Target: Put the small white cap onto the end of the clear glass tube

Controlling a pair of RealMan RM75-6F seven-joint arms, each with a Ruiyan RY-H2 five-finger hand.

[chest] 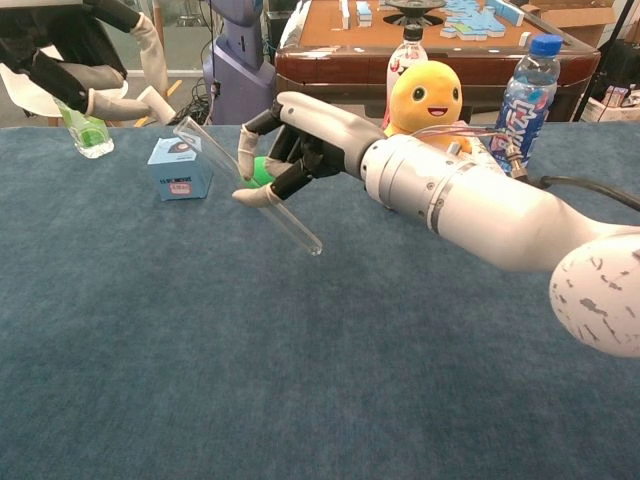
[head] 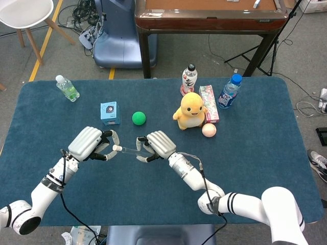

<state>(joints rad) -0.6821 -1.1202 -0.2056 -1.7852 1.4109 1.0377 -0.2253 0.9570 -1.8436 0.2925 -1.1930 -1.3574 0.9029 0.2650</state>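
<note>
My right hand (head: 156, 144) (chest: 296, 140) holds the clear glass tube (chest: 247, 186) (head: 131, 150) above the blue table, its open end pointing toward my left hand. In the chest view the tube slants from upper left down to lower right. My left hand (head: 91, 143) (chest: 82, 60) pinches the small white cap (head: 117, 148) (chest: 158, 102) between its fingertips. The cap sits right at the tube's open end, touching or nearly touching it; I cannot tell whether it is seated.
A blue cube (head: 110, 113), a green ball (head: 138, 118), a yellow plush toy (head: 190, 111), a pink box (head: 208, 102), a peach ball (head: 208, 130) and three bottles (head: 67, 87) (head: 188, 79) (head: 229, 91) stand on the far half of the table (head: 255, 153).
</note>
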